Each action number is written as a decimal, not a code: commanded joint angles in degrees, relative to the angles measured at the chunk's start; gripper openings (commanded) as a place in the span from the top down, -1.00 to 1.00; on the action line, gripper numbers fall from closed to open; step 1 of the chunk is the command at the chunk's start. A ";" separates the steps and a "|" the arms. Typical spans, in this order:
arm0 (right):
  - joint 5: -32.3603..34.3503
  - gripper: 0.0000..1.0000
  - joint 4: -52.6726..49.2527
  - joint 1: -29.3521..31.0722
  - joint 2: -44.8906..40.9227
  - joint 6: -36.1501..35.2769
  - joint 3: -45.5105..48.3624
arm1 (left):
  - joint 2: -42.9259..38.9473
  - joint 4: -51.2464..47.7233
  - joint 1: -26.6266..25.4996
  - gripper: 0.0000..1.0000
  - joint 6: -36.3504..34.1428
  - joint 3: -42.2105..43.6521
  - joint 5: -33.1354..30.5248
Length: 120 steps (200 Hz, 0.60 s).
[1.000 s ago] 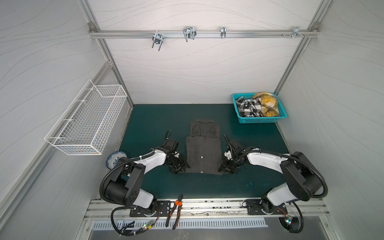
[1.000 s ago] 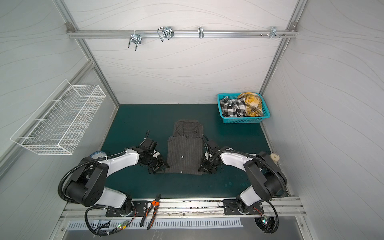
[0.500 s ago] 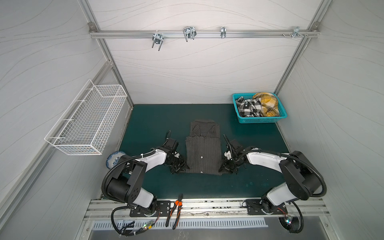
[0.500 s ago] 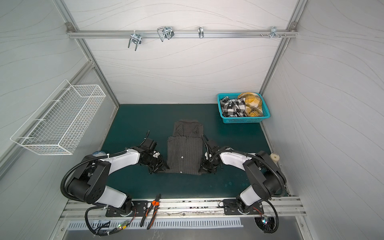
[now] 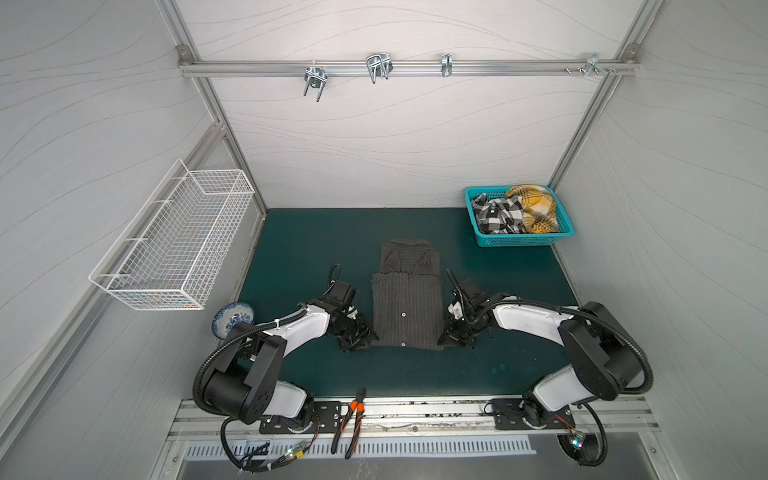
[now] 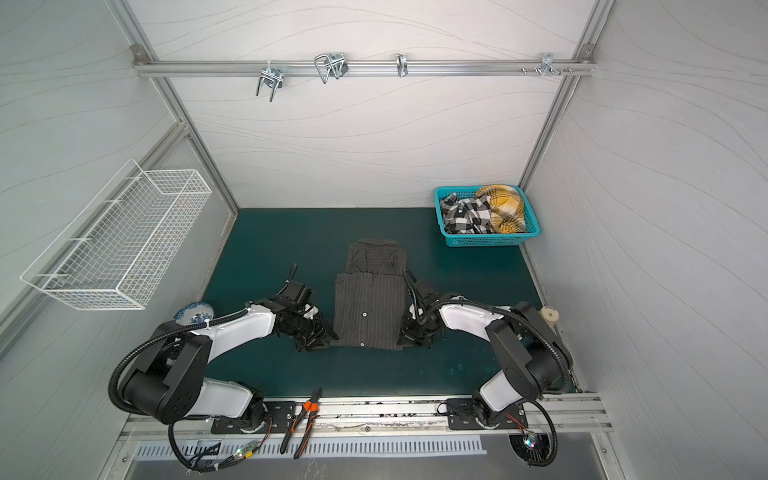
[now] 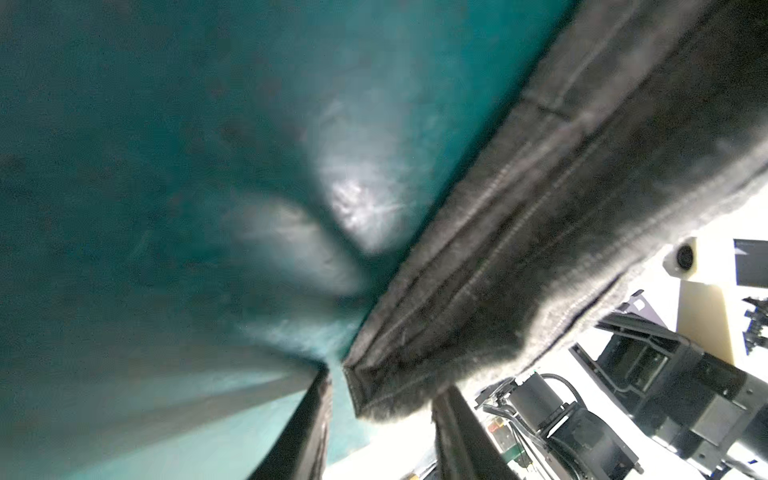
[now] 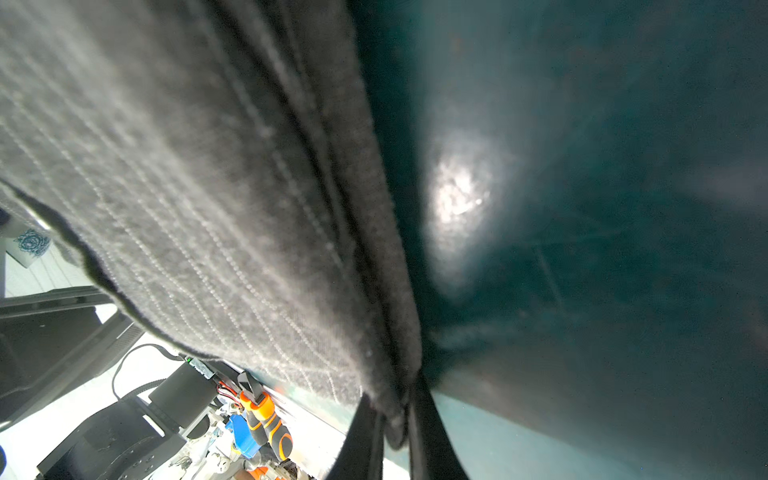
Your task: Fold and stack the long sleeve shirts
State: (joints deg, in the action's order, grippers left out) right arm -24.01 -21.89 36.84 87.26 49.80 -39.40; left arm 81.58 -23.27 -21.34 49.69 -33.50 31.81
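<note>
Right wrist, right tool (image 8: 394, 405) pinching shirt (image 8: 199, 199) edge

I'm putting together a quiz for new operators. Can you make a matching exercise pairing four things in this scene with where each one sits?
Things:
1. striped grey shirt
2. turquoise basket
3. white wire basket
4. pliers

Places:
A. hung on the left wall
B. on the front metal rail
C. far right corner of the green mat
D. middle of the mat

Pairs: 1-D, 2-C, 3-A, 4-B
</note>
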 commanded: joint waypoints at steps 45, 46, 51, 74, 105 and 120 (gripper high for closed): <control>2.73 0.73 -1.33 0.38 1.16 0.91 0.90 | 7.74 2.36 -0.37 0.34 0.23 0.78 -1.34; 2.73 0.73 -1.32 0.36 1.16 0.87 0.95 | 7.73 2.40 -0.37 0.35 0.23 0.83 -1.37; 2.73 0.73 -1.26 0.36 1.11 0.79 0.93 | 7.67 2.49 -0.36 0.38 0.32 0.93 -1.24; 2.73 0.78 -1.07 0.35 0.98 0.82 1.02 | 6.39 2.02 -0.37 0.64 0.42 1.26 -1.32; 2.18 0.96 -0.49 0.43 1.08 0.52 0.99 | 6.12 1.67 -0.45 0.84 0.14 1.18 -0.88; 2.14 1.00 -0.72 0.56 0.80 0.40 0.84 | 6.78 1.98 -0.39 0.95 -0.01 0.98 -0.33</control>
State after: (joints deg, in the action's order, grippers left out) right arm -23.88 -21.58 36.91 87.29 49.71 -39.38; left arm 85.67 -21.06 -21.17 49.89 -34.02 35.53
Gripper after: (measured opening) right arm 0.050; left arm 0.066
